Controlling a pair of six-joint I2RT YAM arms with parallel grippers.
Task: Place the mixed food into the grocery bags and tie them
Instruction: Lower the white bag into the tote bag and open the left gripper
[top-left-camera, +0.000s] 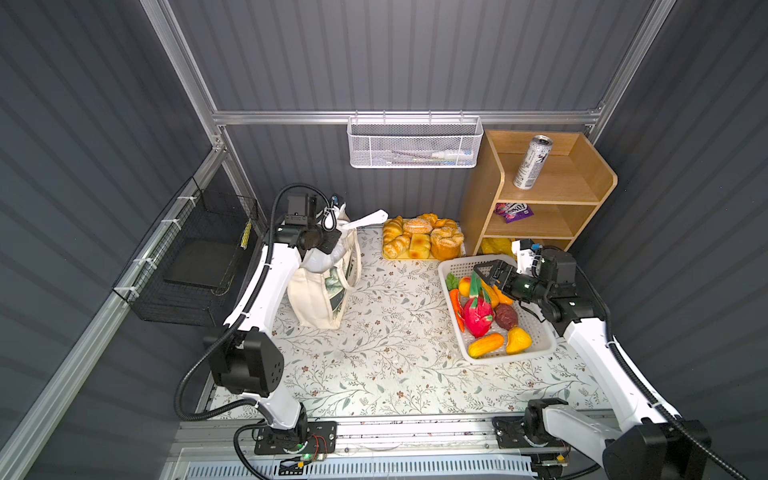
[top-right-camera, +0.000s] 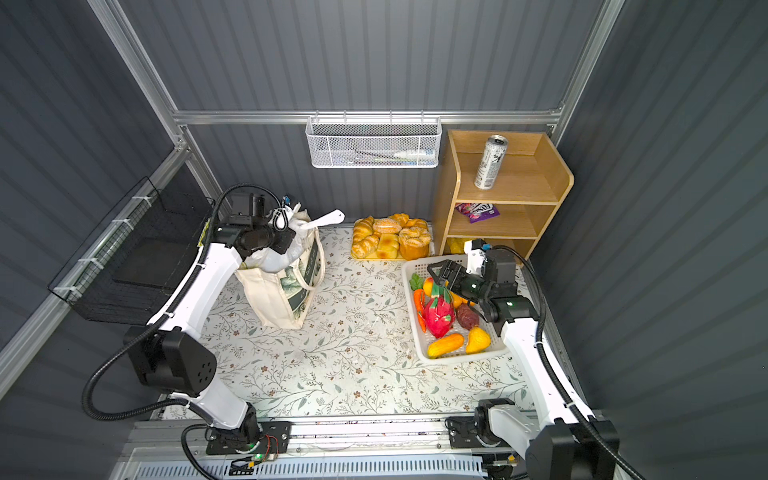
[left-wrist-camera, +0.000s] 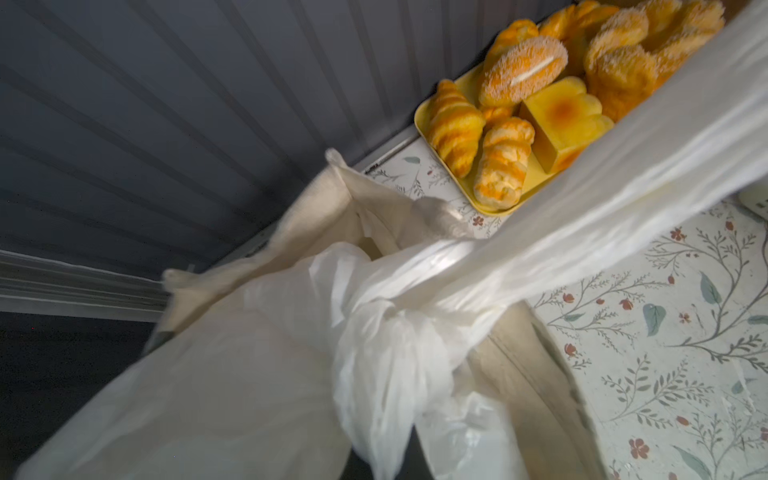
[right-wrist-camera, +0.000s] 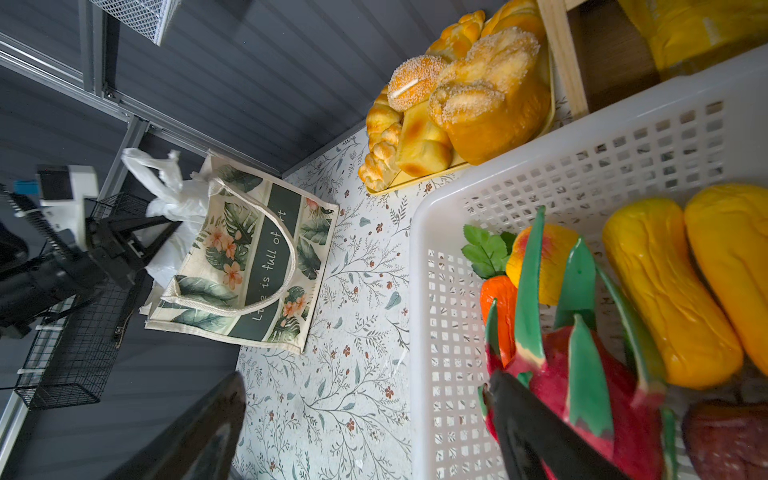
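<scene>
Plastic bag (left-wrist-camera: 374, 332), thin and floppy, is sitting knotted in the cream tote (top-left-camera: 316, 299) on the left, the left claw (right-wrist-camera: 170, 227) pinching shut on its loose handle. Right claw (top-left-camera: 484, 275) is hovering wide open over the white basket (top-left-camera: 451, 266). Farthest right, the drink can (top-left-camera: 533, 162) is standing on the wooden shelf (top-left-camera: 582, 195). It's probably stiff and slick, so it's looking best grabbed mid-body.

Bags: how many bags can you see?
2. The cream canvas tote stands on the left of both top views; the white plastic bag sits inside it, poking out the top. More could be hidden inside.
</scene>
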